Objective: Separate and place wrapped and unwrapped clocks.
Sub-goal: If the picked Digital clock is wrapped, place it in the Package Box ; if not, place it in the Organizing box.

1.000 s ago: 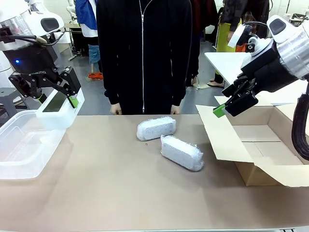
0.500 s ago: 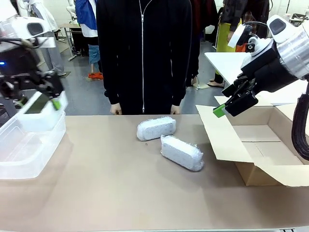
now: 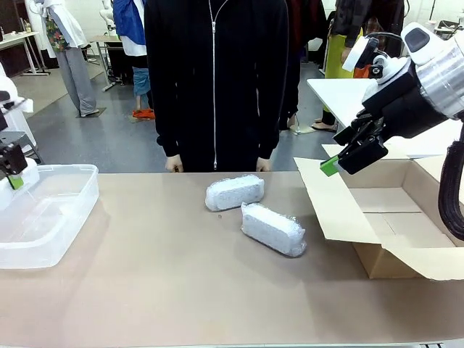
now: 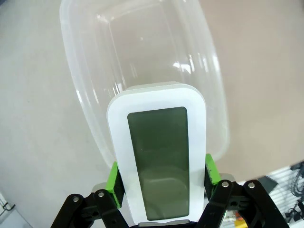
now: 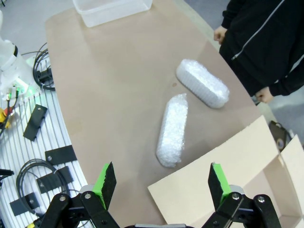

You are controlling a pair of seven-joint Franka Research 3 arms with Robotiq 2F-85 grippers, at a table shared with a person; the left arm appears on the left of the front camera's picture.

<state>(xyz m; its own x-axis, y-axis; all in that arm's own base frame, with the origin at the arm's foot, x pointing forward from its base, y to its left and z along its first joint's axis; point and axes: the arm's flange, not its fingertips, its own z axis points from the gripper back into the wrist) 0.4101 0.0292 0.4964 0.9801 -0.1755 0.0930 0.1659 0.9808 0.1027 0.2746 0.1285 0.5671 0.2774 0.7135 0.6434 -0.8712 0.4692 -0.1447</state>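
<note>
In the left wrist view my left gripper point(image 4: 162, 176) is shut on the unwrapped clock point(image 4: 159, 156), a white rectangle with a grey-green screen, held by its long sides above a clear plastic bin point(image 4: 85, 95). From the front, that gripper point(image 3: 10, 177) sits at the far left edge over the bin's point(image 3: 69, 210) left end. Two wrapped bundles lie mid-table: one point(image 3: 234, 192) nearer the person, one point(image 3: 273, 229) closer to me. My right gripper point(image 3: 346, 158) hangs open above the cardboard box's left flap. Its wrist view shows both bundles point(image 5: 202, 83) point(image 5: 173, 130) ahead of its fingers.
An open cardboard box point(image 3: 406, 246) stands at the right, its flap point(image 3: 330, 206) spread toward the bundles. A person in black stands at the far edge with hands point(image 3: 173, 165) resting near it. Cables and brackets lie off the table's side point(image 5: 33, 142).
My left arm has carried the clock leftward, from the bin's right end to the far left edge of the picture. The right arm and both bundles have not moved.
</note>
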